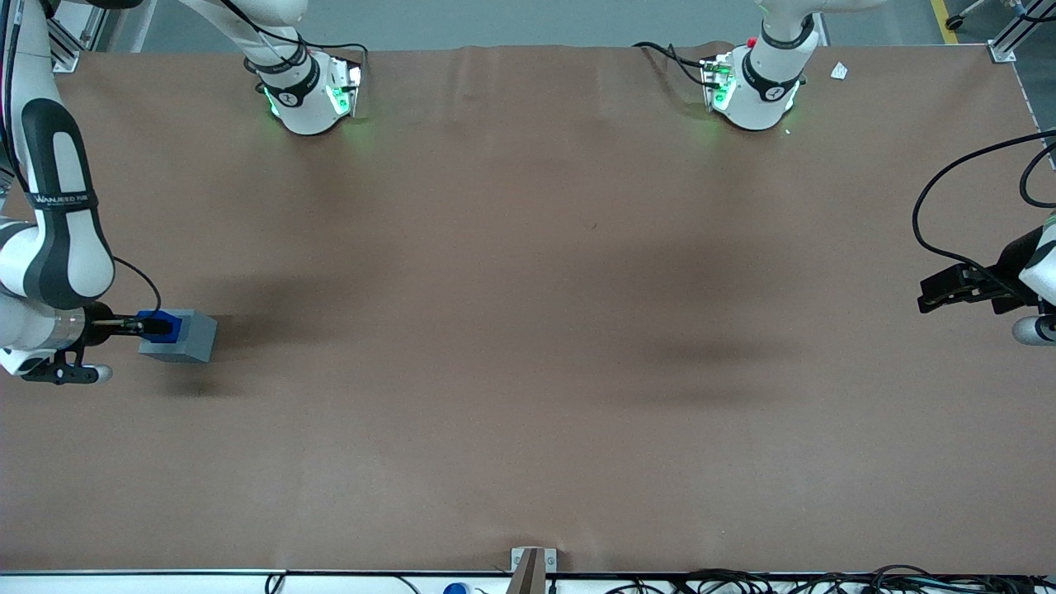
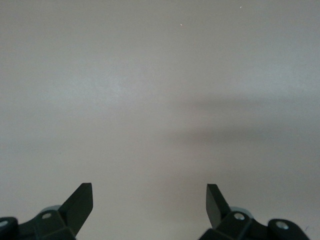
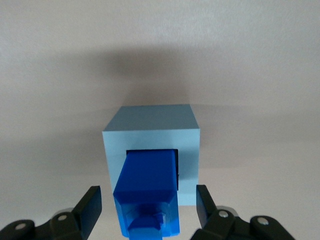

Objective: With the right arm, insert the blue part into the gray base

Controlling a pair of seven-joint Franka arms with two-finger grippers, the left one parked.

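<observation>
Front view
- Table (image 1: 528, 330): flat brown matte sheet, faintly creased, with soft dark shadows across it.
- Right arm (image 1: 58, 239): smooth white jointed shell with dark gray side panels and a lettered band, at the working arm's end of the table.
- Gray base (image 1: 186, 338): light-gray plastic cube with crisp edges, resting on the table just beside the arm's wrist.
- Blue part (image 1: 161, 324): small bright-blue block sitting at the base's top face.
- Gripper (image 1: 139, 327): black, two-fingered, reaching down to the blue part.

Left wrist view
- Surface: plain pale matte table with a soft shadow band.

Right wrist view
- Gray base (image 3: 150, 130): boxy, pale blue-gray here, with a square recess in the face turned to the camera.
- Blue part (image 3: 149, 182): glossy squared block, one end inside the recess, a little stud on its outer end.
- Gripper (image 3: 148, 206): released; the black angular fingers (image 3: 90, 205) stand spread on either side of the blue part, apart from it.
</observation>
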